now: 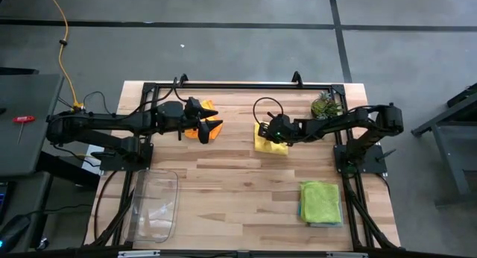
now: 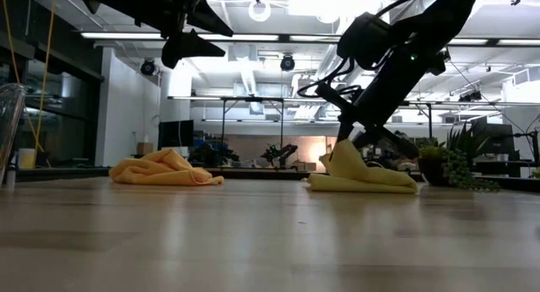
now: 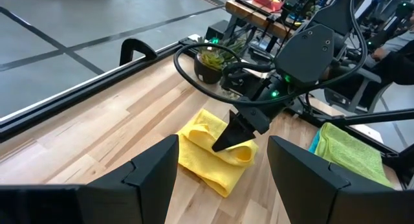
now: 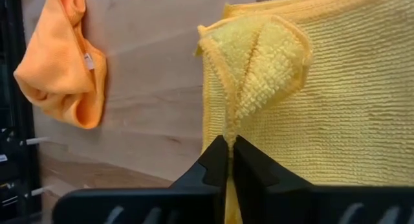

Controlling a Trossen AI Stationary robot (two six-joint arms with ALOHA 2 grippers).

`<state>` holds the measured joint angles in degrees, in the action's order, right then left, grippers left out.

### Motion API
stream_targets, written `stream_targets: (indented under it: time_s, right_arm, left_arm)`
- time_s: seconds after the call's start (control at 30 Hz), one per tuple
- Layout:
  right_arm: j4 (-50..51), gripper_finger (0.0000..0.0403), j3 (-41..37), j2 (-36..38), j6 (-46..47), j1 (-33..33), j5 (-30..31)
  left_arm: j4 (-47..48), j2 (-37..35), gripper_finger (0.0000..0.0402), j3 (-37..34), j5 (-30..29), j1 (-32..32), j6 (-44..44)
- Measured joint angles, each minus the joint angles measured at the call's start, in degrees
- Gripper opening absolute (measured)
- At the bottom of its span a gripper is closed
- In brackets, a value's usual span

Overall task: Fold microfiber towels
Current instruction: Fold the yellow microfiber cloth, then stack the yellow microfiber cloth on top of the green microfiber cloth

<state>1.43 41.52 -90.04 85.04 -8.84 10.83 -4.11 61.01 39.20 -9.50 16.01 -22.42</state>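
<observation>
A yellow microfiber towel (image 1: 272, 143) lies rumpled on the wooden table at the far middle. My right gripper (image 1: 263, 130) is shut on it. An orange towel (image 1: 195, 134) lies crumpled to its left, and my left gripper (image 1: 211, 118) hangs open above it, well clear of the table in the low view (image 2: 192, 30), touching nothing. A lime green towel (image 1: 321, 200) lies folded at the near right on a teal blue one (image 1: 302, 210), of which only an edge shows. My right gripper pinches a raised, hemmed fold (image 4: 230, 128) at the yellow towel's left edge between its two fingertips (image 4: 217, 160). The fingers slant down from the table's right side. The pinched part stands up in a small peak (image 2: 342, 155); the rest of the towel lies slack on the table.
A small potted plant (image 1: 324, 105) stands at the far right, close behind my right arm. A clear plastic tray (image 1: 154, 206) sits at the near left. Bare wood lies between the tray and the green towel. A black frame (image 1: 238, 85) runs along the far edge.
</observation>
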Motion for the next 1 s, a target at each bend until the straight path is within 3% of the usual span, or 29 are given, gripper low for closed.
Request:
stream_targets:
  time_s: [0.27,0.43,0.57,0.7,0.8,1.0]
  right_arm:
    - [-4.4,0.0124,0.0,0.0,-0.8,-0.8,-0.3]
    - [-5.8,0.0186,0.0,3.8,-9.6,-3.4,-1.7]
    - [2.9,0.0199,0.7,11.0,-15.4,-5.8,-3.2]
    - [27.5,0.0200,5.5,16.0,-19.6,-5.6,1.1]
    - [40.1,0.0200,7.2,16.4,-19.3,-4.6,3.6]
    - [34.9,0.0200,2.0,14.4,-16.2,-3.8,-2.0]
  left_arm:
    - [0.0,0.0,0.0227,0.0,0.0,0.0,-0.3]
    - [0.0,0.0,0.0227,0.0,0.0,0.0,-1.4]
    - [0.0,0.0,0.0227,0.0,0.3,0.0,-1.4]
    - [0.1,0.0,0.0227,0.0,0.3,0.0,-1.4]
    - [0.1,0.0,0.0227,0.0,0.0,0.0,-1.4]
    - [0.1,0.0,0.0227,0.0,-0.1,0.0,-1.4]
